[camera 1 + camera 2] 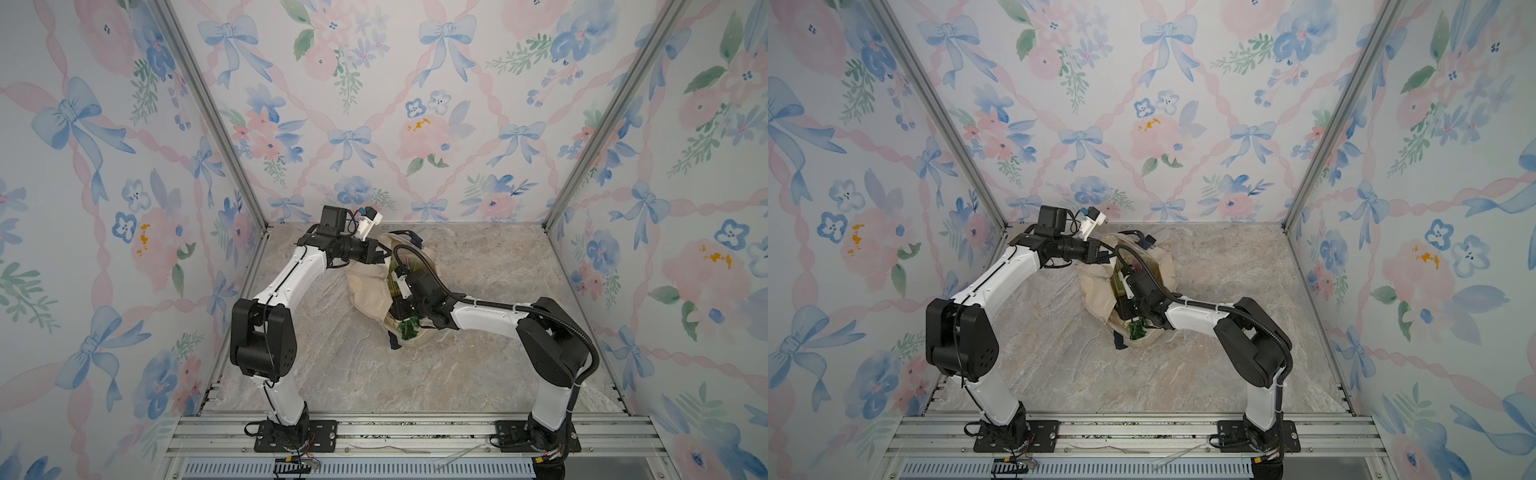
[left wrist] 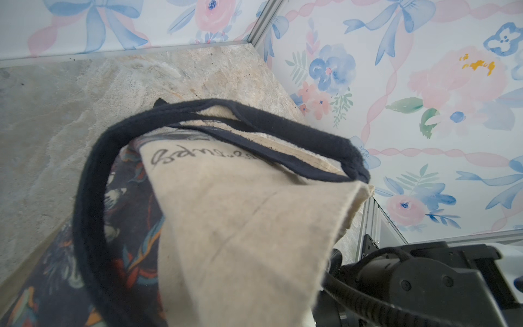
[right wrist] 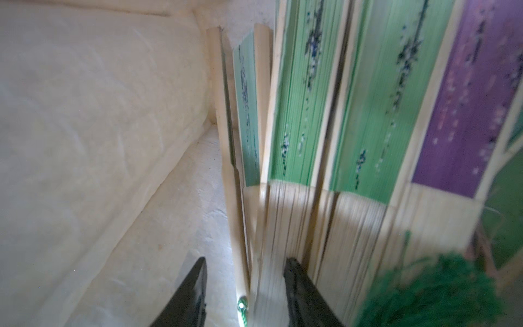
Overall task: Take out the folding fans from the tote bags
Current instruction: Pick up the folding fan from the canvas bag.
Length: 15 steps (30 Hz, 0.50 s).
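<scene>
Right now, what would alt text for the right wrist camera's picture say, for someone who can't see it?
Close-up inside a cream tote bag: the right hand, its two black fingers apart, straddles the pale bamboo ribs of one closed folding fan. Beside it sit more green fans and a purple fan, with a green tassel near the hand.

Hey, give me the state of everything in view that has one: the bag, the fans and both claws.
tote bag: lying on the table, mouth lifted open
folding fans: folded shut, inside the bag
left claw: shut on the bag's rim
right claw: open, inside the bag, astride one fan's ribs
</scene>
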### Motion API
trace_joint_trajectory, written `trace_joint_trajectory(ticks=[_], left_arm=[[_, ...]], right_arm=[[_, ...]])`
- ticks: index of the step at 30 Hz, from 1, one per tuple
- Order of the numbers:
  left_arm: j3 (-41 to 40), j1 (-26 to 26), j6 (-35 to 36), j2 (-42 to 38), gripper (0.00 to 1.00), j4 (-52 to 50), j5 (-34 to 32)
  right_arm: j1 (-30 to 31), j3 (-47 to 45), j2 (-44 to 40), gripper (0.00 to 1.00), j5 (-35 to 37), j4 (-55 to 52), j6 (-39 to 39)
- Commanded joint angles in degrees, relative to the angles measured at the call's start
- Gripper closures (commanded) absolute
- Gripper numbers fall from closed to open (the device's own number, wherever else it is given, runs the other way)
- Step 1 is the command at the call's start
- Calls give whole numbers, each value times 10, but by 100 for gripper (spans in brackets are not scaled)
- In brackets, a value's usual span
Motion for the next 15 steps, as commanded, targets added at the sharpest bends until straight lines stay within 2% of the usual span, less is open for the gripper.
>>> trace_joint_trajectory(ticks=[1, 15], left_arm=[[18, -3, -1, 10, 100, 1, 7], [19, -5, 0, 7, 100, -3, 5]], right_arm=[[-6, -6, -20, 54, 7, -1, 3], [-10, -23, -31, 54, 11, 15, 7]])
